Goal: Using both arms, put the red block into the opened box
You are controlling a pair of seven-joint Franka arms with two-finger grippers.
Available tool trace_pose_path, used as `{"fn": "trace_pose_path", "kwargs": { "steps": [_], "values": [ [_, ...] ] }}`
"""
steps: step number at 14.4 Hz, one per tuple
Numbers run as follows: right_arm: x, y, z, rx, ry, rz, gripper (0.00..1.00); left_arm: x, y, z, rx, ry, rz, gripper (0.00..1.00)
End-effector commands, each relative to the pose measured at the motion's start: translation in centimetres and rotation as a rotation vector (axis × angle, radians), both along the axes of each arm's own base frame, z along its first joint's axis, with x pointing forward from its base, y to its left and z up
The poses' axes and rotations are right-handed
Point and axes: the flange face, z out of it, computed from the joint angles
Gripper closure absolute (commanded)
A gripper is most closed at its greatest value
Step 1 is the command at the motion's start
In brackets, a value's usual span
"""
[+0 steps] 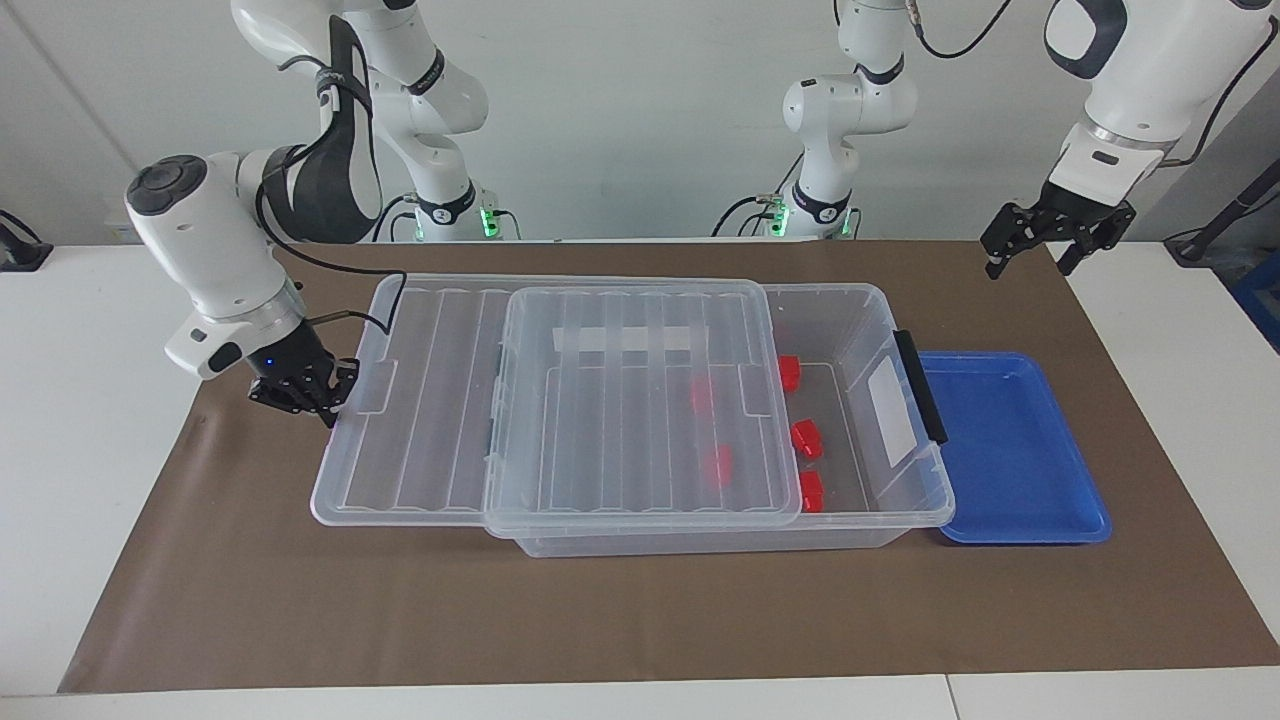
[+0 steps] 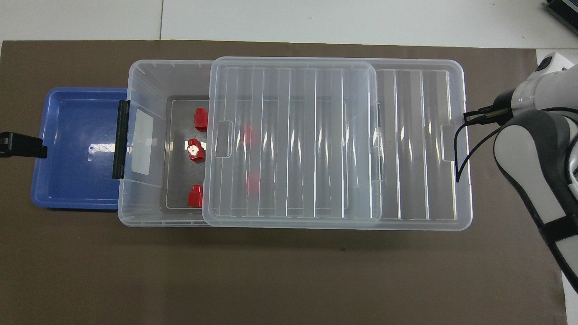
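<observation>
Right gripper (image 1: pixel 300 392), fingers closed on nothing, presses the lid (image 1: pixel 560 400) edge; best to push level so it slides over the box (image 1: pixel 880 320) without riding up. Red blocks (image 1: pixel 806 438) lie inside. Left gripper (image 1: pixel 1043 240) waits spread open, empty, above the blue tray's (image 1: pixel 1010 450) end.

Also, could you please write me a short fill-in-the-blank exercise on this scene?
All ___ red blocks lie in the box.
The right gripper is at the edge of the ribbed ___.
The tray beside the box is coloured ___.
The left gripper has its fingers ___.
Missing: five, lid, blue, open.
</observation>
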Motion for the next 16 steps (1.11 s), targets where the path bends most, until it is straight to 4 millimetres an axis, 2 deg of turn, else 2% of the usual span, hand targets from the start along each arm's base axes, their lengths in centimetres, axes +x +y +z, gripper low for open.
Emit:
{"fn": "trace_pose_path", "kwargs": {
  "steps": [1, 7, 16],
  "values": [
    [0.1, 2.5, 0.2, 0.030, -0.006, -0.010, 1.00, 0.0, -0.5, 0.3, -0.014, 0.000, -0.018, 0.00],
    [-0.3, 7.5, 0.3, 0.048, 0.005, -0.054, 1.00, 0.0, -0.5, 0.3, -0.014, -0.003, -0.019, 0.00],
    [-0.8, 11.9, 0.4, 0.059, 0.011, -0.061, 1.00, 0.0, -0.4, 0.3, -0.014, -0.003, -0.018, 0.00]
  ]
}}
